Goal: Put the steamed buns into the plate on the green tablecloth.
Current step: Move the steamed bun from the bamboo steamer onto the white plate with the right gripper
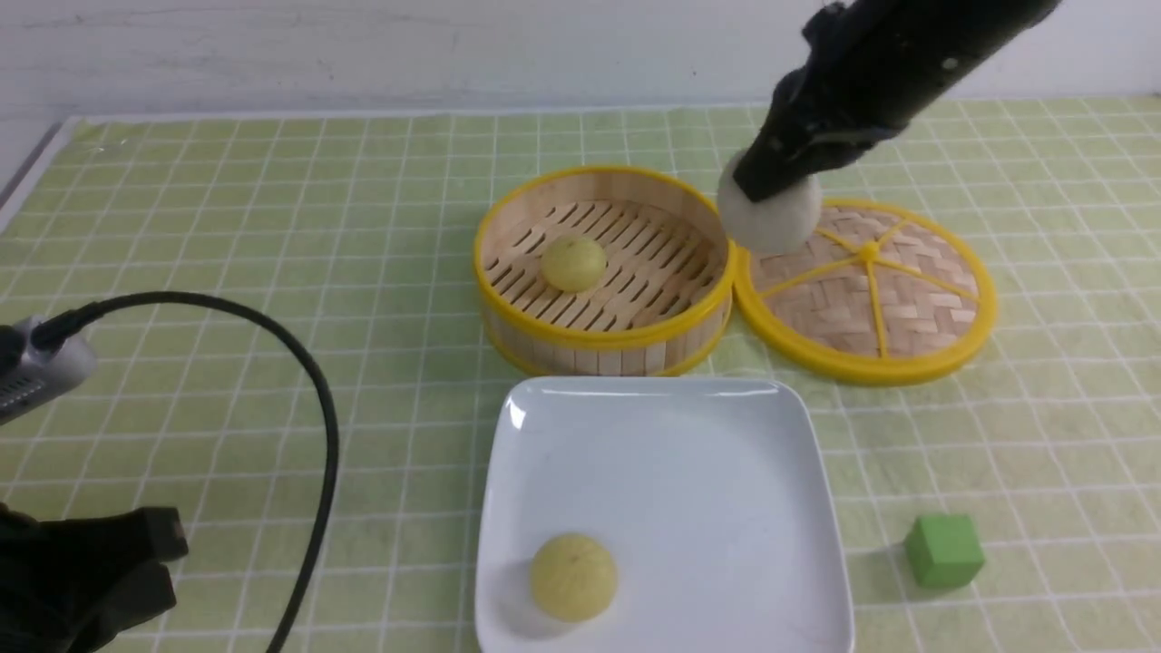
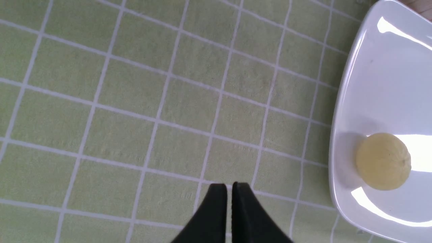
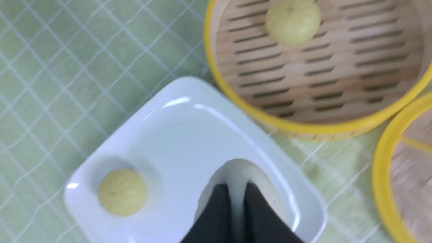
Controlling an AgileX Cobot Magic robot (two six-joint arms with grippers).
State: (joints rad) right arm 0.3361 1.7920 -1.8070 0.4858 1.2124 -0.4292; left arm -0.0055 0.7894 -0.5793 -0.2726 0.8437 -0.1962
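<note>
My right gripper (image 1: pixel 762 186) is shut on a grey-beige steamed bun (image 1: pixel 775 227), held in the air over the gap between steamer and lid. In the right wrist view its fingers press into that bun (image 3: pixel 236 172), with the plate (image 3: pixel 189 135) below. One pale yellow bun (image 1: pixel 573 263) lies in the steamer. Another yellow bun (image 1: pixel 573 577) sits at the near left of the white square plate (image 1: pixel 680 453) on the green tablecloth (image 1: pixel 272 227). My left gripper (image 2: pixel 229 189) is shut and empty over the cloth, left of the plate (image 2: pixel 371 84).
The round yellow-rimmed bamboo steamer (image 1: pixel 599 340) stands just behind the plate. Its woven lid (image 1: pixel 871 299) lies flat to the right, touching it. A green cube (image 1: pixel 943 550) rests right of the plate. A black cable (image 1: pixel 308 381) arcs over the left of the cloth.
</note>
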